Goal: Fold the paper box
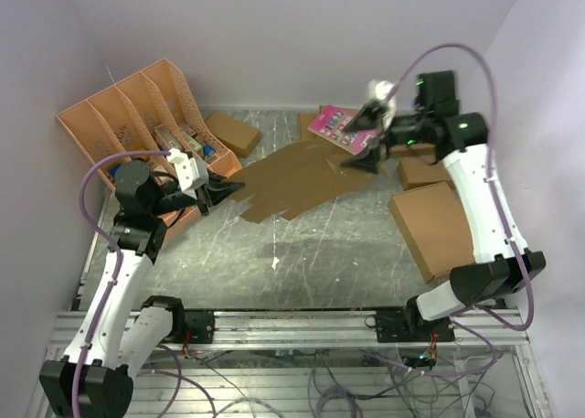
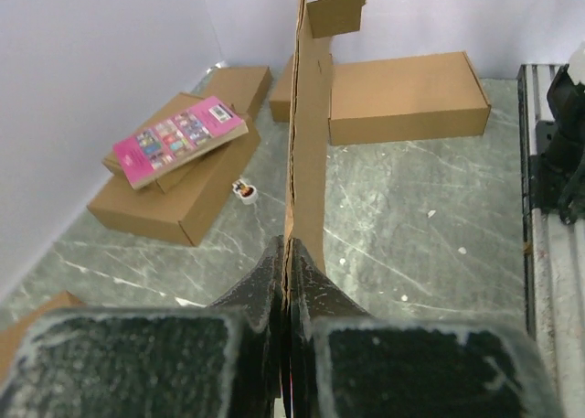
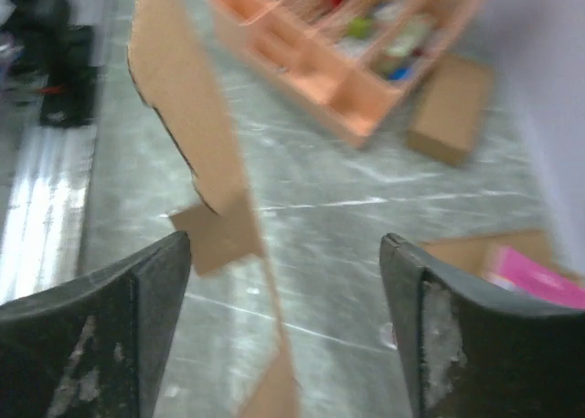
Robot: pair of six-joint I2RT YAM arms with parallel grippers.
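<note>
The paper box [image 1: 294, 180] is a flat brown die-cut sheet held off the table between the two arms. My left gripper [image 1: 228, 191] is shut on its left edge. In the left wrist view the sheet [image 2: 309, 134] stands edge-on and runs away from the pinched jaws of the left gripper [image 2: 288, 258]. My right gripper [image 1: 370, 151] is open at the sheet's far right end. In the blurred right wrist view the sheet [image 3: 187, 125] passes between the wide-apart fingers [image 3: 91, 336] of the right gripper [image 3: 285, 249], and no contact shows.
An orange file organizer [image 1: 137, 116] stands at the back left beside a small brown box [image 1: 233, 133]. A brown box bearing a pink card [image 1: 340, 125] lies at the back. A large flat brown box [image 1: 437, 226] and a smaller one [image 1: 422, 171] lie on the right.
</note>
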